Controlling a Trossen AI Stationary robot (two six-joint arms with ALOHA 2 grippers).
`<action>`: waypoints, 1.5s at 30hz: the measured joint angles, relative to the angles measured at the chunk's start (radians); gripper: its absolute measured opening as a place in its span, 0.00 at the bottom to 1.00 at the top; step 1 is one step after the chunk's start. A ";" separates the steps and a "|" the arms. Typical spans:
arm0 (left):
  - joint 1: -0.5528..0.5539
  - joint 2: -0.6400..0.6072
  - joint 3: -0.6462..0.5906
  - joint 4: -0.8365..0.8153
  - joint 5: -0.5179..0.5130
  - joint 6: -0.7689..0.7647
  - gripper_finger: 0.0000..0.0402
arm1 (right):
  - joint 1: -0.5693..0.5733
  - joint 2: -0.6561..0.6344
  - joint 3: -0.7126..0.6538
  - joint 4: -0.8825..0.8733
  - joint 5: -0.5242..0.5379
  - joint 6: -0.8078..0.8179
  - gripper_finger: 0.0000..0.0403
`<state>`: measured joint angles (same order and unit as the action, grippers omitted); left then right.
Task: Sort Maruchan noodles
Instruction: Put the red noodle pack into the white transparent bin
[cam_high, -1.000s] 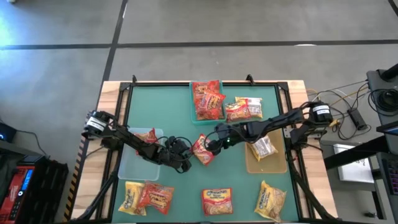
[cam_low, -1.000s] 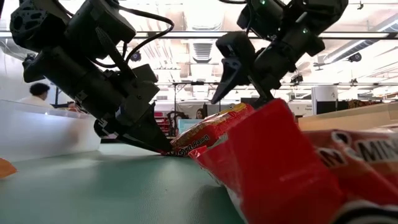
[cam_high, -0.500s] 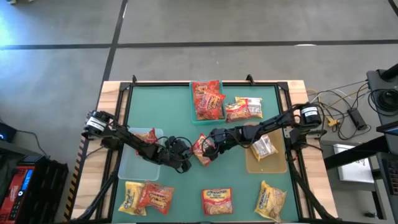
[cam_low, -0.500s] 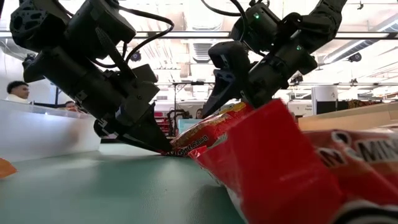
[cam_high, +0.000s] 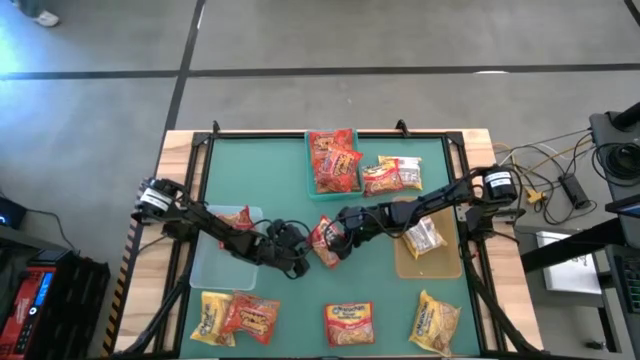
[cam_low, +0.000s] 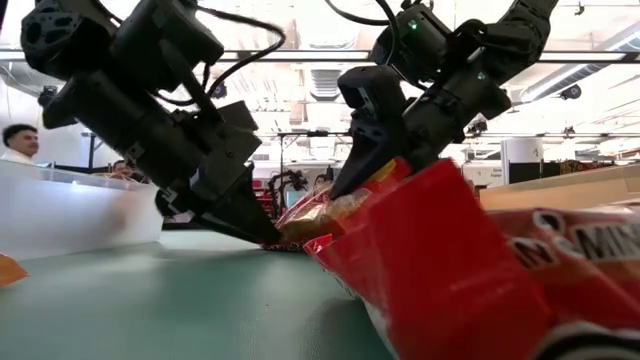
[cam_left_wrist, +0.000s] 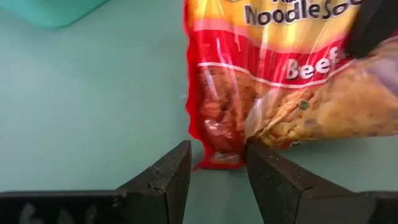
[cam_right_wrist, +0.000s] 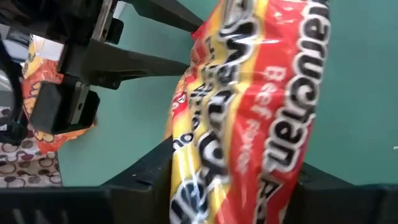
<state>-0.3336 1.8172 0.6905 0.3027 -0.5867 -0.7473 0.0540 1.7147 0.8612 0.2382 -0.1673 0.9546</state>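
Observation:
A red and yellow Maruchan beef packet (cam_high: 325, 242) lies on the green mat at the table's middle, between my two grippers. My right gripper (cam_high: 338, 235) reaches in from the table's right and is shut on it, as the right wrist view (cam_right_wrist: 230, 186) shows. My left gripper (cam_high: 303, 258) comes from the left, low over the mat and open. Its fingertips (cam_left_wrist: 180, 158) stand on either side of the packet's sealed end (cam_left_wrist: 217, 158). My right gripper pinches the packet's right part (cam_right_wrist: 249, 143) between its two fingers (cam_right_wrist: 146, 171), which lie across it. They slant down from the table's right (cam_low: 365, 140). The packet bulges between them, this end raised and tilted, its other end (cam_low: 285, 235) down on the mat. My left gripper: whether a fingertip touches the sealed end, I cannot tell.
A teal bin (cam_high: 312, 185) at the far middle holds red packets, with two more packets (cam_high: 395, 175) beside it. A tan bin (cam_high: 405, 262) on the right holds a silver-white packet. A clear bin (cam_high: 215, 265) on the left holds a red one. Several packets (cam_high: 350, 322) lie along the near edge.
My right gripper has moved toward the table's left and down onto the packet and has taken hold of it. The packet's right end has risen and bulged, while its left end stays on the mat by my left gripper.

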 joint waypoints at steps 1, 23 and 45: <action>0.000 0.000 0.010 0.000 0.008 0.016 0.34 | 0.000 0.000 0.000 -0.002 -0.002 -0.006 0.39; -0.080 -0.008 0.210 -0.247 0.396 0.158 0.34 | 0.003 -0.094 0.001 -0.290 -0.269 -0.271 0.26; -0.194 -0.020 0.201 -0.036 -0.225 0.205 0.34 | 0.044 -0.165 0.000 -0.381 -0.276 -0.353 0.27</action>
<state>-0.5275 1.7973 0.8913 0.2665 -0.8122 -0.5422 0.0982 1.5494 0.8612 -0.1423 -0.4429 0.6014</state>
